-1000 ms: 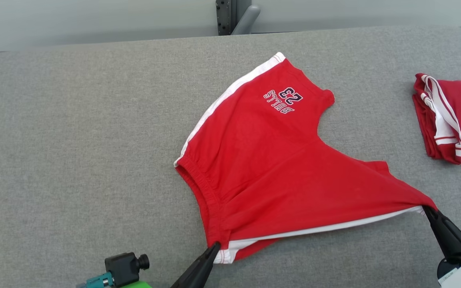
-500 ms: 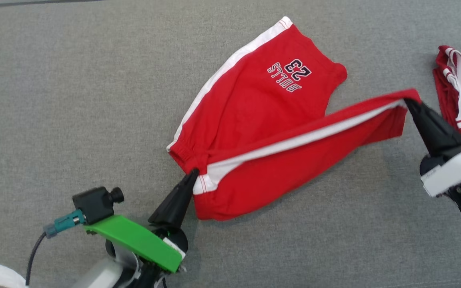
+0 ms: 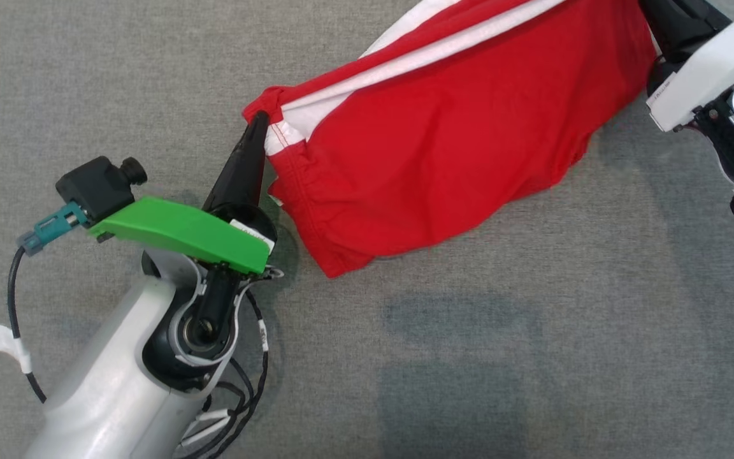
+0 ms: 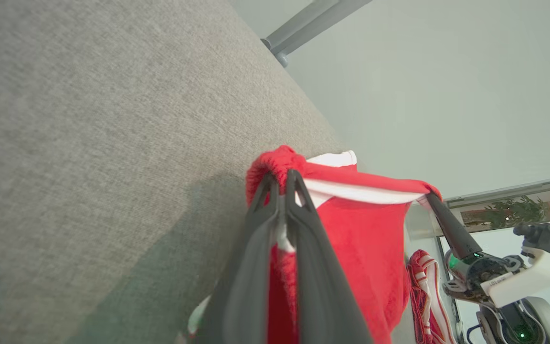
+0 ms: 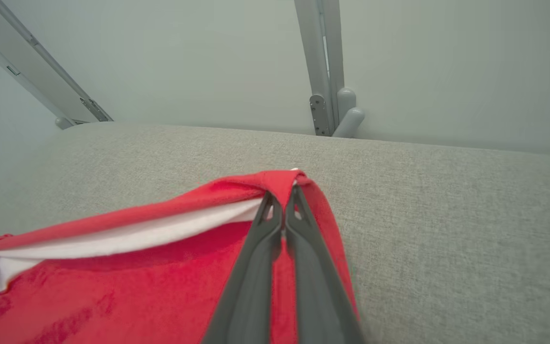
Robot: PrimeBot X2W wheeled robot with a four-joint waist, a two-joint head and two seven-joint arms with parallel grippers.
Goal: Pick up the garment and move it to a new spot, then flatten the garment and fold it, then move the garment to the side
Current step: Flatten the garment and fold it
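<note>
The garment [image 3: 443, 127] is a pair of red shorts with a white side stripe, stretched between my two grippers above the grey table [image 3: 469, 357]. My left gripper [image 3: 257, 118] is shut on the waistband corner, and the left wrist view shows its tips [image 4: 280, 176] pinching the red elastic. My right gripper [image 5: 282, 197] is shut on the leg hem corner and is also seen in the left wrist view [image 4: 430, 195]. The red cloth [image 5: 112, 286] sags below the taut edge toward the table. The printed side of the shorts is hidden.
A second red and white garment [image 4: 423, 291] lies folded on the table beyond my right arm. A grey metal post [image 5: 325, 71] stands behind the table's far edge. My left wrist's green mount [image 3: 182, 229] sits over the near left of the table.
Both grippers have carried the near edge of the shorts away across the table. The head camera has tilted down, so the whole picture shifted.
</note>
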